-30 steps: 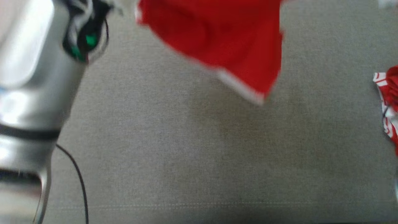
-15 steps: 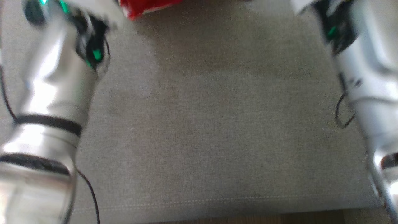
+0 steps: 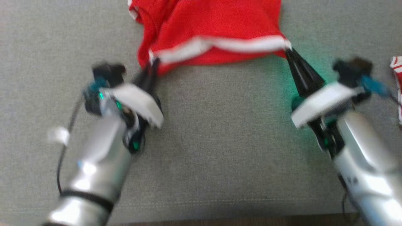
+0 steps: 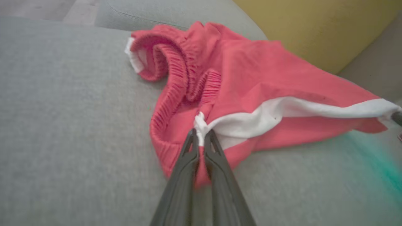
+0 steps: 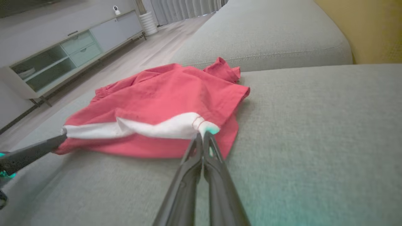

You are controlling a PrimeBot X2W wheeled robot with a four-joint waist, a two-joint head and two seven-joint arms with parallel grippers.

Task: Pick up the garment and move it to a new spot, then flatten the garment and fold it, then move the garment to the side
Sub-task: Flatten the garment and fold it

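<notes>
In the head view, the left arm [image 3: 97, 163] rises from the lower left of the frame and the right arm [image 3: 367, 169] from the lower right, both over the grey sofa [image 3: 220, 141] (the picture is somewhat blurred). Above them, the left gripper [image 3: 153, 64] sits left of centre, its fingers pinched narrow on the left end of the white hem of the garment [image 3: 213, 25]. The right gripper [image 3: 288, 51], in the upper right, is pinched tight on the hem's right end. The hem runs between the two tips, sagging a little in the middle.

The garment, red with a white band, fills the top centre of the frame and lies on the sofa, its gathered waistband bunched toward the upper left in the left wrist view. Only the gripped hem is lifted off the seat.

At the right edge of the head view, well apart from the garment, lies a red-and-white cloth [image 3: 396, 91]. Farther off, a yellow cushion [image 4: 314, 25] fills the upper right of the left wrist view. In the upper left of the right wrist view, a pale cabinet [image 5: 72, 53] stands on a wooden floor [image 5: 150, 53].
</notes>
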